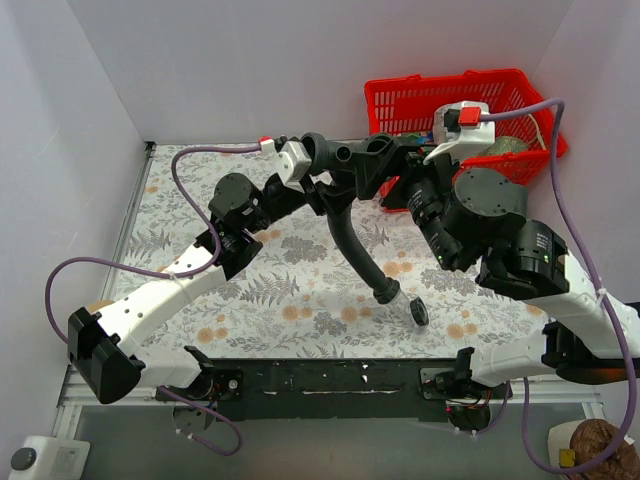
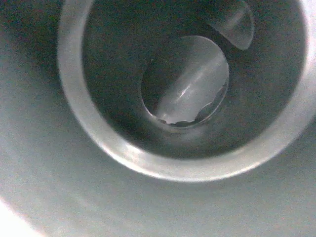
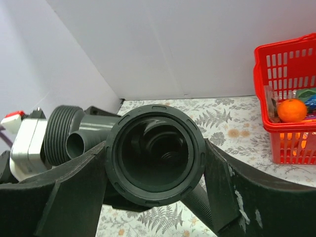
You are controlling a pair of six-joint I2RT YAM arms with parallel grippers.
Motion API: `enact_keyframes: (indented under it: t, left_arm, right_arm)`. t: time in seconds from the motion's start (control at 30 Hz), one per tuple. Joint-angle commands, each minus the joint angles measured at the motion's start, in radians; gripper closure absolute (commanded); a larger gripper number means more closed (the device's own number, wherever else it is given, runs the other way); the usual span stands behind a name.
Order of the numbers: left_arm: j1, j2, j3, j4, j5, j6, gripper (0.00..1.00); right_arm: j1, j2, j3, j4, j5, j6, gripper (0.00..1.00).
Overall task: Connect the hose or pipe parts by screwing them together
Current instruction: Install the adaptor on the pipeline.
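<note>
Above the bench (image 1: pixel 300 305) at 12 o'clock, the left gripper (image 1: pixel 320 158) clenches its jaws on the hose's collar end, the right gripper (image 3: pixel 155 159) grasps the T-fitting by its round end beside it; threading seemingly remains undone.

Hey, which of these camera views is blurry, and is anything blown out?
Left wrist: fully out of focus, the fitting too close, glare lower left. Right wrist: fitting's round end sharp, basket clear. Top external: even light, soft shadows.

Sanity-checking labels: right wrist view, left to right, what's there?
White housing with red tab → dark grey plastic fitting, ribbed threaded end → big black round plastic collar → red plastic basket.
</note>
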Motion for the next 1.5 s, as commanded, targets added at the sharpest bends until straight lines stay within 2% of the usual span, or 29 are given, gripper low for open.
enact_keyframes:
  t: [0.0,0.13,0.2,0.23,0.27,0.3,0.33,0.37,0.4,0.57,0.67,0.8,0.83,0.93,1.13,1.33,1.47]
  left_arm:
    - [-0.014,-0.084,0.08,0.236,0.034,-0.028,0.76]
    - [-0.014,-0.089,0.077,0.239,0.06,-0.052,0.76]
    - [-0.014,-0.092,0.074,0.239,0.071,-0.063,0.76]
    - [-0.014,-0.095,0.075,0.237,0.083,-0.066,0.76]
    - [-0.015,-0.096,0.072,0.233,0.093,-0.072,0.76]
    - [-0.014,-0.099,0.067,0.226,0.104,-0.074,0.76]
    - [-0.014,-0.104,0.064,0.225,0.116,-0.072,0.76]
    - [-0.014,-0.107,0.06,0.223,0.139,-0.069,0.76]
    - [-0.014,-0.11,0.057,0.223,0.15,-0.067,0.75]
    - [-0.014,-0.125,0.037,0.222,0.176,-0.022,0.75]
    - [-0.014,-0.13,0.017,0.22,0.184,0.034,0.75]
    - [-0.012,-0.138,-0.009,0.2,0.189,0.112,0.76]
    - [-0.012,-0.138,-0.012,0.193,0.187,0.13,0.76]
    - [-0.009,-0.142,-0.015,0.157,0.216,0.156,0.75]
    - [-0.008,-0.141,-0.025,0.119,0.287,0.183,0.75]
    - [-0.008,-0.121,-0.009,0.059,0.282,0.236,0.76]
    - [-0.008,-0.112,-0.017,0.047,0.243,0.221,0.76]
  right_arm:
    - [0.018,0.015,-0.073,0.006,-0.133,-0.039,0.39]
    - [0.018,0.053,-0.012,-0.017,-0.127,-0.058,0.33]
    - [0.016,0.07,0.033,-0.027,-0.128,-0.074,0.32]
    - [0.016,0.087,0.048,-0.031,-0.128,-0.081,0.36]
    - [0.016,0.093,0.08,-0.036,-0.122,-0.085,0.44]
    - [0.015,0.101,0.092,-0.04,-0.119,-0.09,0.56]
    - [0.012,0.107,0.103,-0.043,-0.116,-0.09,0.83]
    - [0.007,0.107,0.112,-0.042,-0.116,-0.09,0.95]
    - [0.004,0.109,0.134,-0.045,-0.116,-0.09,0.99]
    - [-0.028,0.187,0.327,-0.253,-0.14,-0.047,0.99]
    - [-0.08,0.23,0.441,-0.359,-0.218,-0.015,0.99]
    - [-0.195,0.172,0.373,-0.335,-0.442,-0.005,0.99]
    - [-0.214,0.127,0.323,-0.312,-0.541,-0.027,0.99]
    - [-0.255,0.075,0.312,-0.283,-0.643,-0.11,0.99]
    - [-0.286,0.107,0.465,-0.405,-0.673,-0.202,0.99]
    - [-0.304,0.093,0.418,-0.418,-0.739,-0.186,0.99]
    - [-0.306,0.029,0.358,-0.325,-0.772,-0.213,0.99]
